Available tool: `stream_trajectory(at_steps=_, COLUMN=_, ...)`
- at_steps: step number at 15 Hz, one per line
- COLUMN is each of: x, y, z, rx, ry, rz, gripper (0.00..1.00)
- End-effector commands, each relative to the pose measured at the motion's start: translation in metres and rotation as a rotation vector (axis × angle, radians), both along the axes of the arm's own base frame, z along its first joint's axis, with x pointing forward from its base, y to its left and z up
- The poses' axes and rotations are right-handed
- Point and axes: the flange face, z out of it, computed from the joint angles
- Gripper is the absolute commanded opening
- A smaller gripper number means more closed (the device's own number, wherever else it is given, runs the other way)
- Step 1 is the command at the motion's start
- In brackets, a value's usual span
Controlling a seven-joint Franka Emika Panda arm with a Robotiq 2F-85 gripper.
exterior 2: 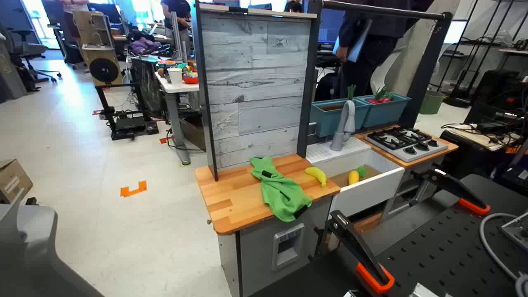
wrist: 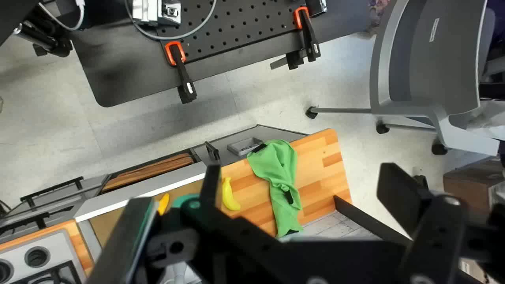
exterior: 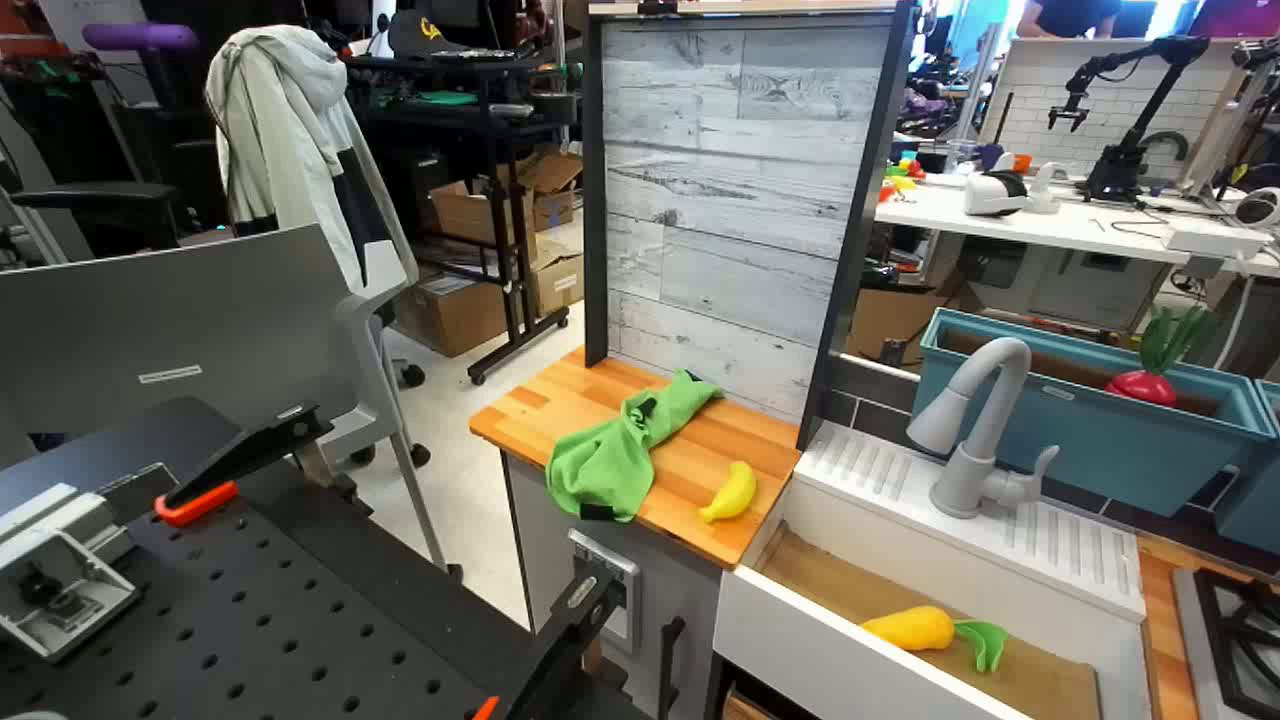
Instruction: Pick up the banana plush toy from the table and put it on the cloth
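A yellow banana plush toy lies on the wooden countertop in both exterior views [exterior: 732, 492] [exterior 2: 317, 175], near the sink side. It also shows in the wrist view [wrist: 228, 195], close to the left finger in the picture. A crumpled green cloth with black patches lies beside it in both exterior views [exterior: 605, 468] [exterior 2: 284, 194] and in the wrist view [wrist: 279, 165]. Banana and cloth are apart, with bare wood [wrist: 321, 173] between them. My gripper [wrist: 302, 177] is wide open and empty, high above the countertop. It is out of view in both exterior views.
A white sink [exterior: 850, 650] holding a yellow vegetable toy with green leaves [exterior: 915, 629] adjoins the countertop. A grey faucet [exterior: 985, 430] stands behind it. A tall wood-look panel [exterior: 740, 200] rises behind the cloth. A black table with clamps [exterior 2: 373, 264] stands in front.
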Motion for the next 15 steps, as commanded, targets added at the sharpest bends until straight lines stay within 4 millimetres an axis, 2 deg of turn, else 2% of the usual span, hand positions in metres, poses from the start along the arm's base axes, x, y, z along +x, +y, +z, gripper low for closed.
stream_trajectory(at_steps=1, x=0.000, y=0.000, z=0.001, rx=0.000, ry=-0.001, rz=0.000, gripper=1.00)
stream_trajectory(at_steps=3, x=0.000, y=0.000, z=0.001, rx=0.000, ry=-0.001, rz=0.000, gripper=1.00)
stream_trajectory(at_steps=7, x=0.027, y=0.005, z=-0.021, rx=-0.006, ry=-0.079, rz=-0.076, gripper=1.00)
stream_trajectory(at_steps=9, x=0.045, y=0.011, z=-0.041, rx=-0.029, ry=-0.123, rz=-0.099, gripper=1.00)
stream_trajectory(at_steps=15, x=0.108, y=0.030, z=-0.131, rx=-0.131, ry=-0.209, rz=-0.139, gripper=1.00)
